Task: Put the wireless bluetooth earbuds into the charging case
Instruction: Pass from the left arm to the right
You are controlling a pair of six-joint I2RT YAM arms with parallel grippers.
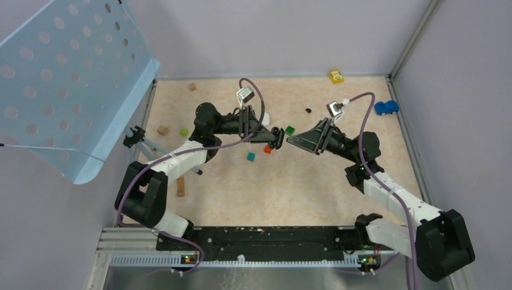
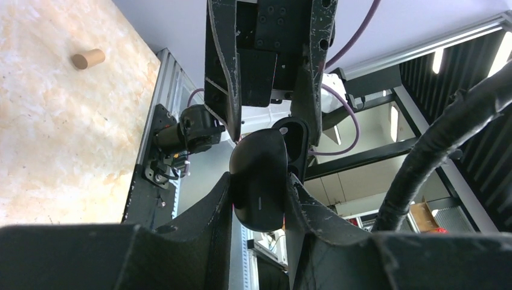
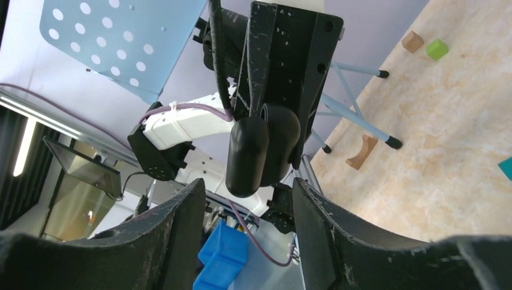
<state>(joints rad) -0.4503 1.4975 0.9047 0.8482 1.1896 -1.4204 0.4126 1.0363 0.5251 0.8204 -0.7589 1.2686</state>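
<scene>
Above the table [image 1: 314, 187], the left gripper [image 1: 275, 136] clamps the open charging case [image 2: 258, 187] aloft, facing the right gripper [image 1: 290, 140], whose jaws stand apart

Beige, marble-patterned table [image 1: 302, 193], closed in along the far and right edges by plain lilac walls [image 1: 272, 36]. Aluminium post [image 1: 415, 33] rising at the far right corner. Pale blue perforated panel [image 1: 66, 78] tilted over the left edge. Black rail [image 1: 265, 238] along the near edge. Beyond, bright ceiling light strips [image 2: 436, 60] among dark slats.
</scene>
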